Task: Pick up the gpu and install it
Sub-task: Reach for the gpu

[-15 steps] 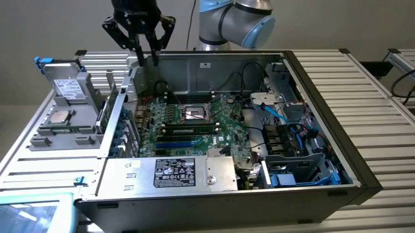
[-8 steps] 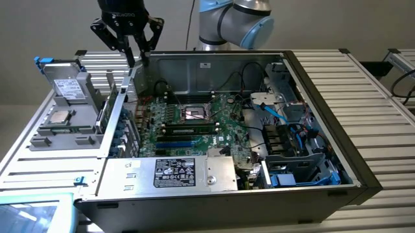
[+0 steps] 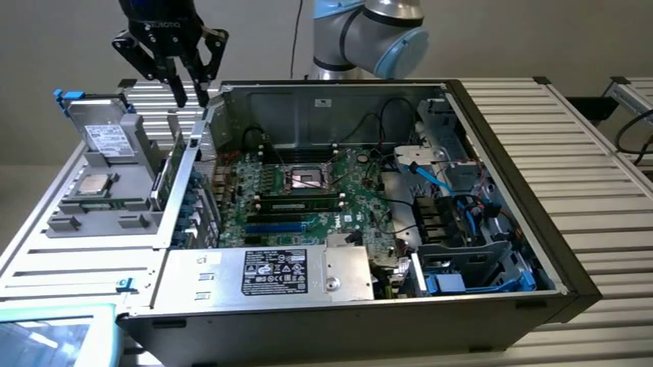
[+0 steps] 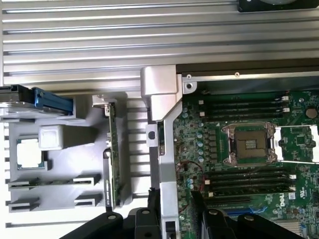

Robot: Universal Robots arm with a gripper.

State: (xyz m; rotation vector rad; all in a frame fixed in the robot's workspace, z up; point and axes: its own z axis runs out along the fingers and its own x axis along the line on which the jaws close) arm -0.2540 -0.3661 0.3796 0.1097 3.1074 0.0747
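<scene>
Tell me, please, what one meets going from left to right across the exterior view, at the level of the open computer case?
In order: square silver processor chip → gpu, a thin green card standing on edge → large green motherboard → flat blue cable → ribbed silver metal table.

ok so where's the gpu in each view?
Exterior view: gpu stands on edge in the grey fixture, on the exterior view's left of the computer case.
Wrist view: gpu seen edge-on, between the grey fixture and the computer case.
Shared landmark: CPU socket.
</scene>
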